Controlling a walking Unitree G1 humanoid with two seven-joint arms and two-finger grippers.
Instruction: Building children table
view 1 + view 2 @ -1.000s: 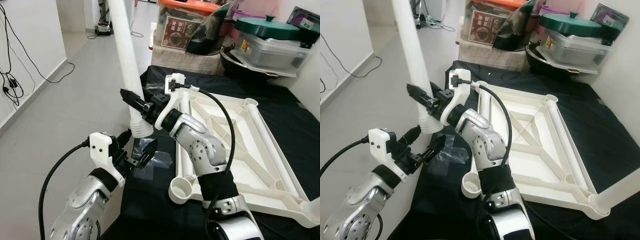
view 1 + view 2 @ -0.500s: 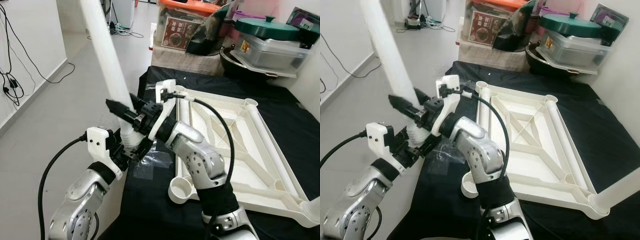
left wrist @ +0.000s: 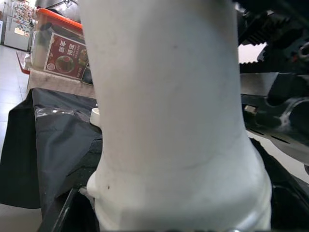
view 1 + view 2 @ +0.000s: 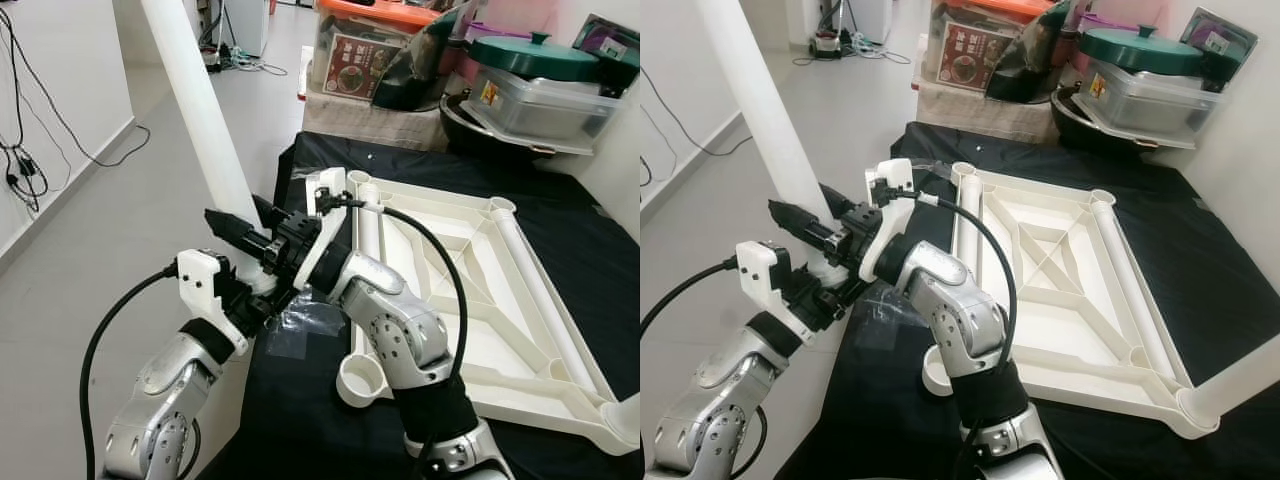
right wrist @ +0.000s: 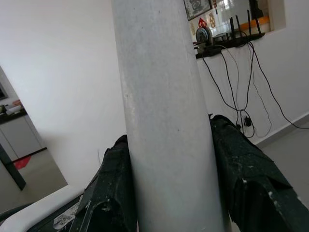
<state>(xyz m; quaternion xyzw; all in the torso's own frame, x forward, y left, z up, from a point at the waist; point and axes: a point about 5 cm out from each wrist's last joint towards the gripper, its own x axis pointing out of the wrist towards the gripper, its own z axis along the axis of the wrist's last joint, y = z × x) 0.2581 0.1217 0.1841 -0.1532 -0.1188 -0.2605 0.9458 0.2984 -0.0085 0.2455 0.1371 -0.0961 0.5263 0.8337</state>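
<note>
While black-draped surface carries upturned white tabletop frame, white table leg stands tilted off its left edge, over floor. Right end effector clamped on leg just above flared base — fingers either side. Left end effector closed on flared base below. Clear plastic wrap on cloth nearby.

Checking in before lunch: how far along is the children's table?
Done: one leg looks seated in the upturned tabletop's near corner. In hand: the right gripper clamps a second white leg, with the left gripper at its flared base. Left: seating this leg in an empty socket, then the remaining corners.
</note>
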